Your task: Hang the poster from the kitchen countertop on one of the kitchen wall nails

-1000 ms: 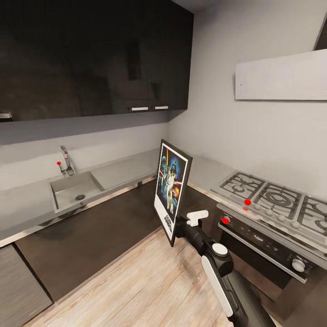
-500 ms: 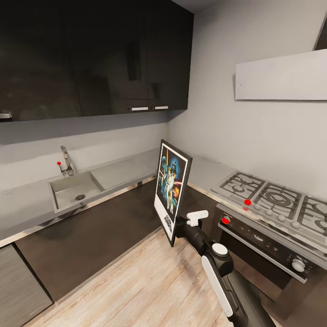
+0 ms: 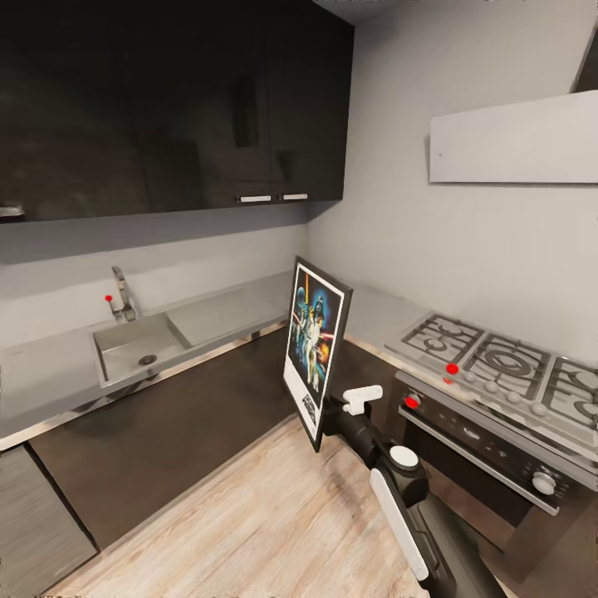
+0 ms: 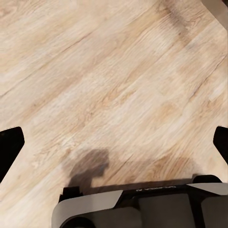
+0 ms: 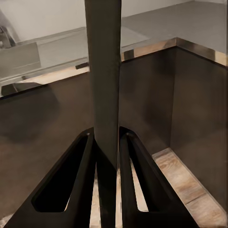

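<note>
The poster (image 3: 313, 347), black-framed with colourful figures on dark blue and a white bottom strip, stands upright in the air in front of the cabinet corner. My right gripper (image 3: 326, 415) is shut on its lower right edge. The right wrist view shows the poster's dark edge (image 5: 104, 80) clamped between the two black fingers (image 5: 78, 180). The pale grey kitchen countertop (image 3: 224, 311) runs along both walls behind it. In the left wrist view my left gripper (image 4: 114, 142) stands open over wooden floor, its dark fingertips (image 4: 9, 147) at the picture's two sides.
A sink (image 3: 137, 349) with a tap (image 3: 123, 295) sits in the counter at left. A gas hob (image 3: 498, 365) over an oven (image 3: 490, 444) stands at right. Dark upper cabinets (image 3: 166, 108) and a grey hood (image 3: 515, 141) hang above. Wooden floor (image 3: 249, 523) lies below.
The view has shifted very slightly. The poster and the right arm hold nearly the same pose.
</note>
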